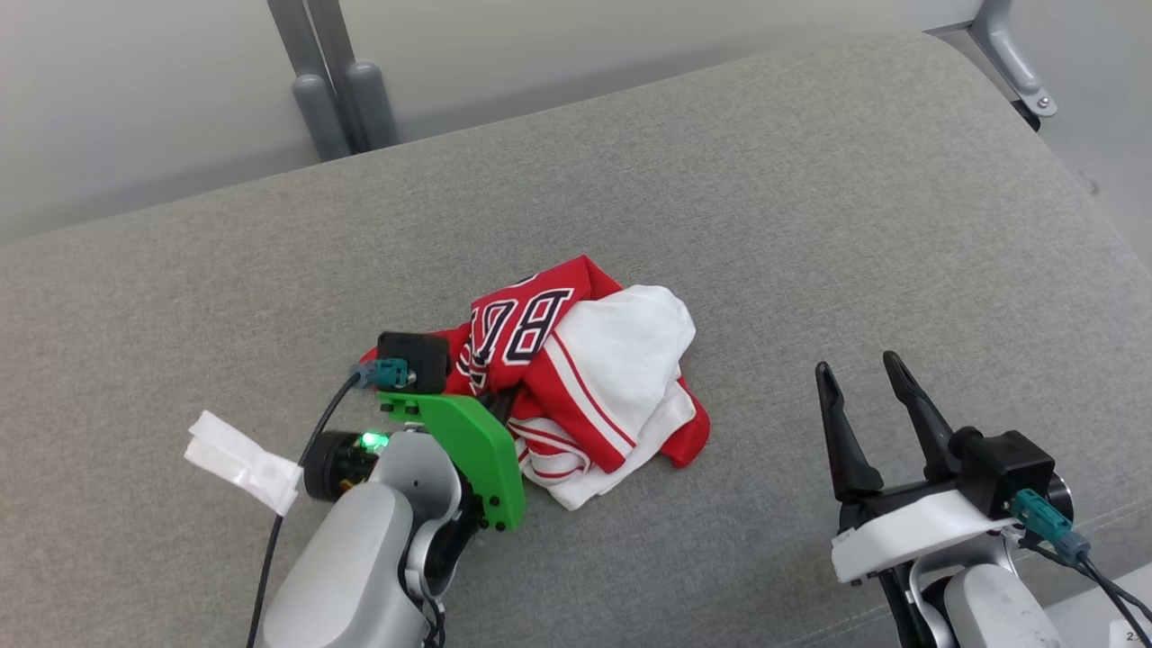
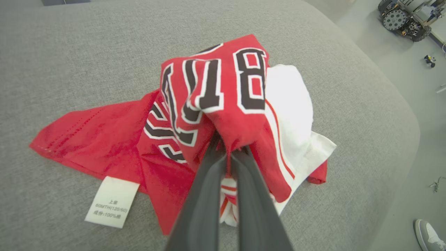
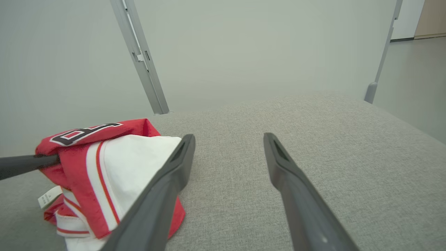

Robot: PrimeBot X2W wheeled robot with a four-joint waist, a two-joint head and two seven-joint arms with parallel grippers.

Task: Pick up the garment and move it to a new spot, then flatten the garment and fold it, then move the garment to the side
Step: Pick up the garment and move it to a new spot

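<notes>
Gripping a raised fold of the crumpled red-and-white jersey (image 2: 216,87) on the grey cushion (image 1: 810,225), I had the left gripper (image 2: 228,150) clamped on it and the right gripper (image 1: 855,364) spread wide nearby, judging the fabric limp and light.

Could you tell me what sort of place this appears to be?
Probably a robotics lab or test room, not a home: the garment lies on a plain grey upholstered pad, bare metal frame posts stand behind it, and a small wheeled machine sits on the smooth floor.
</notes>
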